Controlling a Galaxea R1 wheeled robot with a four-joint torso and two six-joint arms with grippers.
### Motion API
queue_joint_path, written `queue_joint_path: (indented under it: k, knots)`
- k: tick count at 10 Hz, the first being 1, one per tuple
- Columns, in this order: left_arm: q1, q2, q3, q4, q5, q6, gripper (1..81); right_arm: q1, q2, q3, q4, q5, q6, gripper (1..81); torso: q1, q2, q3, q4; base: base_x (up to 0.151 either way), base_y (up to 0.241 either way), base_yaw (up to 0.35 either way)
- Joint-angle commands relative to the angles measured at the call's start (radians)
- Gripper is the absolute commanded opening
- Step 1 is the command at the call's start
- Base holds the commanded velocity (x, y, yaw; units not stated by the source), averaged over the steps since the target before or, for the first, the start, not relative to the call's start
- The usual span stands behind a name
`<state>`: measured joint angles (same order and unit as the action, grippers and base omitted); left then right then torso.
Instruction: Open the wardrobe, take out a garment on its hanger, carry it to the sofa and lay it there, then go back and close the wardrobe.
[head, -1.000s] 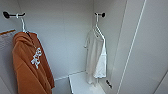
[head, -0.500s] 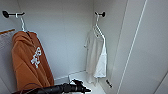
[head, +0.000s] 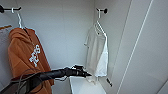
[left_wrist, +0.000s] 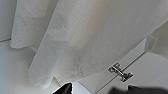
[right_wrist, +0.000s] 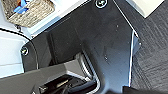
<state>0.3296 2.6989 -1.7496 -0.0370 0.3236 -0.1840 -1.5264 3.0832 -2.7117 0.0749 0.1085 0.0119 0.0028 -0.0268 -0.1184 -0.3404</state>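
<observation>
The wardrobe (head: 62, 30) stands open, plain white inside, with its door (head: 150, 50) swung out at the right. The off-white garment (head: 96, 52) hangs on its thin white hanger (head: 99, 23) from a black hook (head: 103, 10) on the right inner wall. My left arm reaches in from the lower left, and my left gripper (head: 83, 73) is just left of the garment's lower hem. In the left wrist view the garment (left_wrist: 82, 37) hangs close in front, and the left gripper (left_wrist: 100, 91) is open with nothing between its dark fingertips (left_wrist: 65, 88).
A rust-orange garment (head: 25, 57) with white marks hangs on its own hanger at the wardrobe's left. A white ledge (head: 85, 86) lies below the white garment. A metal hinge (left_wrist: 120, 72) sits on the right wall. The right wrist view shows a woven basket (right_wrist: 30, 10) and dark carpet (right_wrist: 155, 50).
My left arm has come up from the lower left and stretched right, so its gripper now reaches the white garment's lower hem. Both garments hang as before.
</observation>
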Motion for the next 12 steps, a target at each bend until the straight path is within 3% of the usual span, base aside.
queue_joint_path:
  k: [1,3,9,12]
  knots:
    - [-0.275,0.019,0.024,-0.021,0.034,-0.092,81.1,0.042,0.004,0.004,0.006,-0.055,-0.001,81.1,0.0,0.0,0.0,0.0,0.0,0.0,0.0]
    - [-0.35,0.038,0.019,-0.018,0.041,-0.17,81.1,0.042,0.005,0.004,0.006,-0.053,-0.001,81.1,0.0,0.0,0.0,0.0,0.0,0.0,0.0]
    - [-0.502,0.064,0.019,-0.024,0.031,-0.305,81.1,0.042,0.005,0.001,0.006,-0.052,0.0,81.1,0.0,0.0,-0.001,0.0,0.0,0.0,0.0]
    - [-0.565,0.064,0.019,-0.024,0.005,-0.417,81.1,0.041,0.008,0.004,0.006,-0.052,0.002,81.1,0.0,0.0,-0.001,0.0,0.0,0.0,0.0]
